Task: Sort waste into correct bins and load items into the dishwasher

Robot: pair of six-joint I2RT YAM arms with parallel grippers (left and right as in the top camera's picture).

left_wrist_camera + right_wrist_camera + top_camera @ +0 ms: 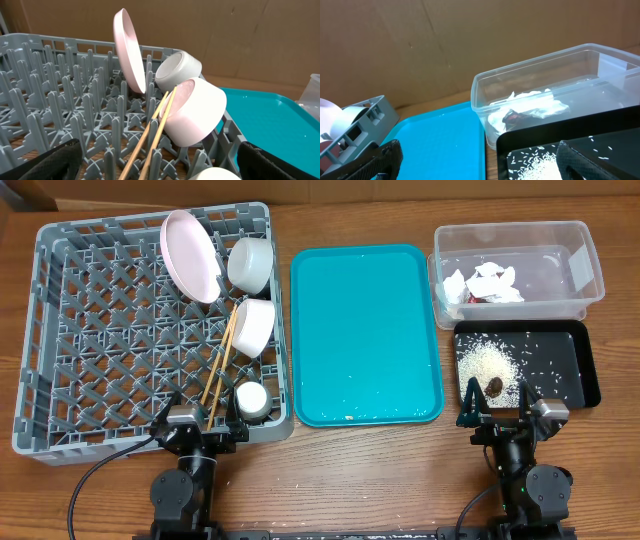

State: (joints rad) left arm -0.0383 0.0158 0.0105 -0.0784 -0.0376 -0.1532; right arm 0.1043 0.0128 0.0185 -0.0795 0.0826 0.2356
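Observation:
The grey dish rack (pixel 90 330) holds the pink plate (pixel 190 255) on edge, two whitish bowls (pixel 250 265) (pixel 254 325), two chopsticks (pixel 222 360) and a small white cup (pixel 251 398). The clear tub (pixel 590 275) holds crumpled white and red wrappers (pixel 485 283). The black tray (pixel 580 370) holds rice (pixel 486 362) and a brown lump (pixel 495 386). My left gripper (pixel 203 420) is open and empty at the rack's near edge. My right gripper (pixel 498 412) is open and empty at the black tray's near edge. The left wrist view shows the plate (pixel 129 50), bowls (pixel 197 112) and chopsticks (pixel 155 130).
The teal tray (pixel 365 330) lies between rack and bins, bare apart from a few specks. Cardboard walls stand behind the table. In the right wrist view the tub (pixel 540 90) and black tray (pixel 570 140) are ahead, the teal tray (pixel 440 140) to the left.

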